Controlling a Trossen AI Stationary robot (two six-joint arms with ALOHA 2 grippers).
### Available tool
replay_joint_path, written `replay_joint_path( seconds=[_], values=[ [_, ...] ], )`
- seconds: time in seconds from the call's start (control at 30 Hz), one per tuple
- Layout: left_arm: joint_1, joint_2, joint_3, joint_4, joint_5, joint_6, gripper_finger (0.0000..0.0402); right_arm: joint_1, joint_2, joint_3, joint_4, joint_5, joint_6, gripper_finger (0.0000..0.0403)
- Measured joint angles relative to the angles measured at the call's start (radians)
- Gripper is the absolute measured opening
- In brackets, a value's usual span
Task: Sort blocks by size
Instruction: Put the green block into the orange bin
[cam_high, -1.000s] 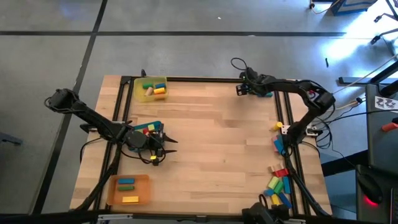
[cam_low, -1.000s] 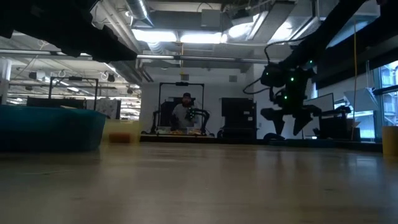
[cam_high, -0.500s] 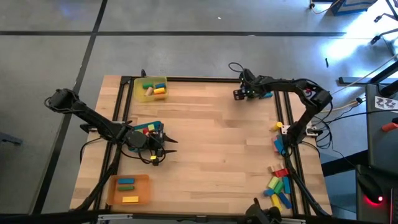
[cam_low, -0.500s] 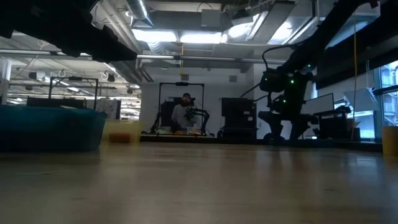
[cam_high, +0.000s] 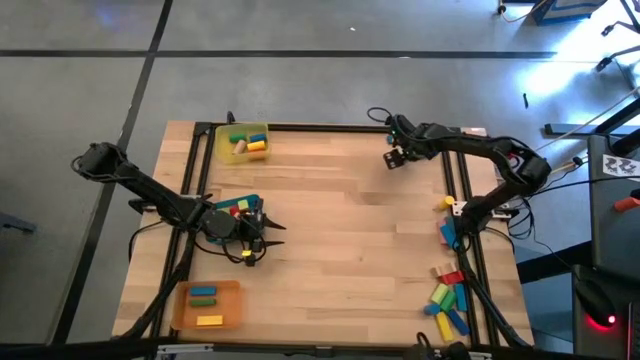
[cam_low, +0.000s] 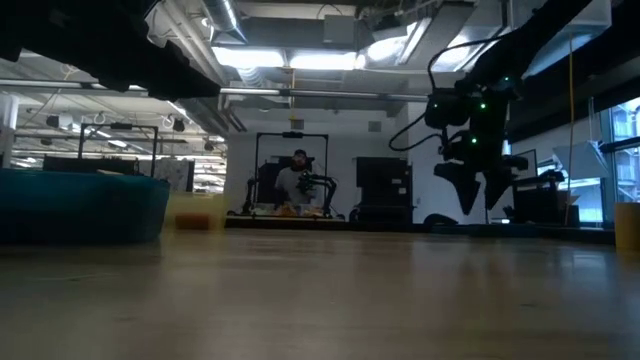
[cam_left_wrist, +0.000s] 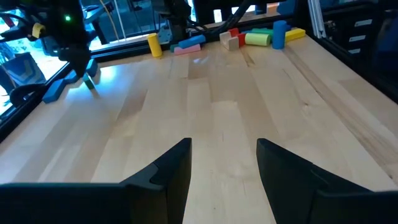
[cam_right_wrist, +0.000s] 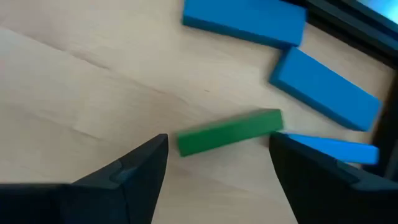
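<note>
Right gripper (cam_right_wrist: 214, 158) wide open, empty; green block (cam_right_wrist: 229, 132) lies between fingers, long axis spanning gap. Left gripper (cam_left_wrist: 224, 163) open, empty, far off.

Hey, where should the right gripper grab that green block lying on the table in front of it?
Take the green block across its narrow width near the middle, coming straight down. It lies flat and is long and slim, so the short span probably fits the open right gripper. Its far end sits close to the blue blocks, so stay clear of that end.

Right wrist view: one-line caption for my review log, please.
Open right end effector poised over a green block, with three blue blocks lying just beyond it.
</note>
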Motion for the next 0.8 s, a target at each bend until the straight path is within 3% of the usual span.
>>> replay_joint_path(
  seconds=[0.1, 0.23, 0.63, 0.8],
  values=[
    [0.0, 0.0, 0.0, 0.0, 0.0, -0.001, 0.0164, 0.0, 0.003, 0.0, -0.006, -0.001, 0.021, 0.0282],
    [0.0, 0.0, 0.0, 0.0, 0.0, -0.006, 0.0164, -0.002, 0.008, 0.0, -0.001, -0.001, 0.246, 0.0282],
    [0.0, 0.0, 0.0, 0.001, 0.0, -0.007, 0.0164, 0.001, 0.008, -0.027, -0.006, 0.082, 0.627, 0.0282],
    [0.0, 0.0, 0.0, 0.0, 0.0, -0.021, 0.0164, 0.0, 0.008, -0.081, 0.039, 0.072, 0.67, 0.0282]
  ],
)
